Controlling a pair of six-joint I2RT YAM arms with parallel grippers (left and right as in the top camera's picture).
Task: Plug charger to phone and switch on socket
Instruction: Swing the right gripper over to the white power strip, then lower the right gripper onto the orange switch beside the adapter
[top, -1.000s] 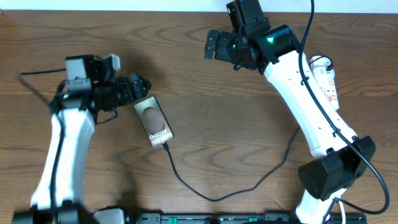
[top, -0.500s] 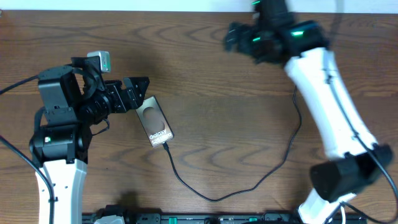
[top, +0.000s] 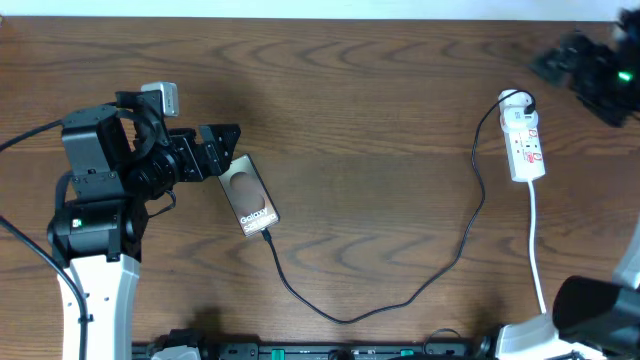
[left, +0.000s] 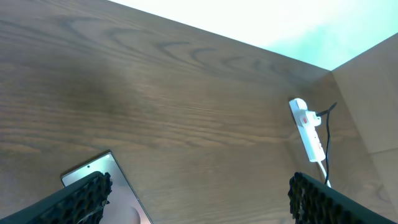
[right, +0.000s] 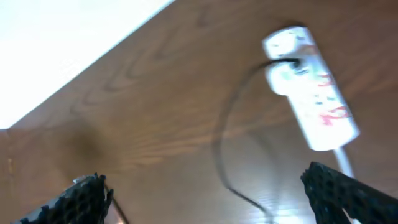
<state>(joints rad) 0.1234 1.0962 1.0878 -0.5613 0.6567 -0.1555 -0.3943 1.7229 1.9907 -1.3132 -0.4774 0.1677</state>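
Dark brown wood-grain surface (top: 380, 120) meets a white wall (left: 249, 18) at its far edge. The charger (top: 345, 318), a thin black cable, loops from the socket's far end to the phone's short end farthest from the left fingers (left: 84, 198). The white socket (top: 525, 145) lies ahead of the right fingers (right: 84, 198), apart, with its long axis running far to near. The phone (top: 247, 196) lies flat well below the left fingers, its long axis pointing away from them. Both sets of fingers are spread and empty.

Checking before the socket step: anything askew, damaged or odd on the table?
Nothing stands out. The phone lies flat, angled to the table edge, the charger cable running loose from its lower end to the socket. No damage or spills visible.
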